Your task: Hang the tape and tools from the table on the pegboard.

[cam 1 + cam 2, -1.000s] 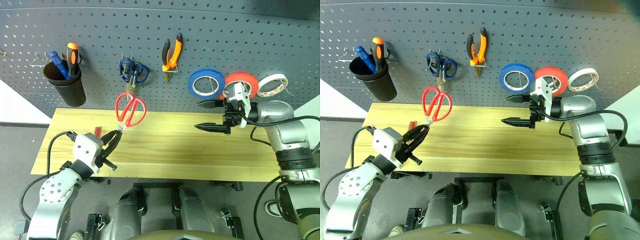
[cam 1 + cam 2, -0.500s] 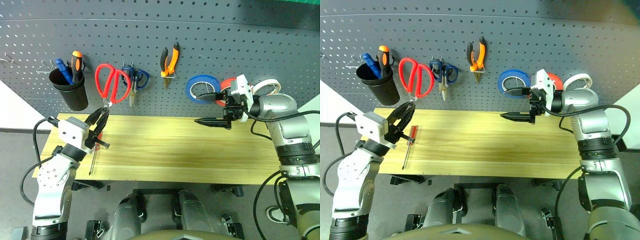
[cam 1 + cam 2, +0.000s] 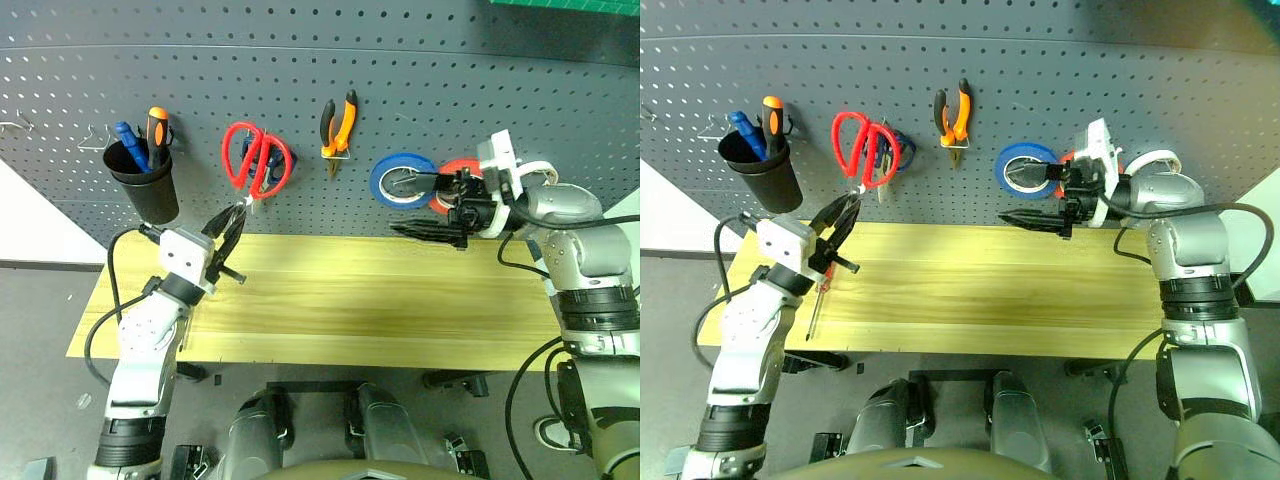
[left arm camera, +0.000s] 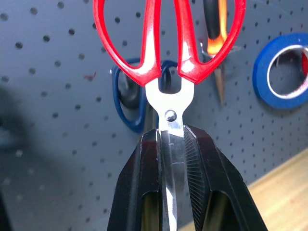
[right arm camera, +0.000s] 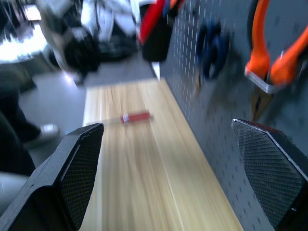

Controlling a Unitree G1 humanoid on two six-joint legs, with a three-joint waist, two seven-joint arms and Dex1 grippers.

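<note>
Both eye views look down from above on the table (image 3: 340,310) and pegboard (image 3: 420,90). The left wrist view sits close, facing the same pegboard along its fingers; the right one looks along the table, with the pegboard at its right side.

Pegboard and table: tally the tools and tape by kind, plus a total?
Tape rolls: 3 – blue, red, white
Scissors: 2 – red, blue
Screwdrivers: 3 – blue and orange in the cup, red on the table
Pliers: 1
Total: 9
</note>
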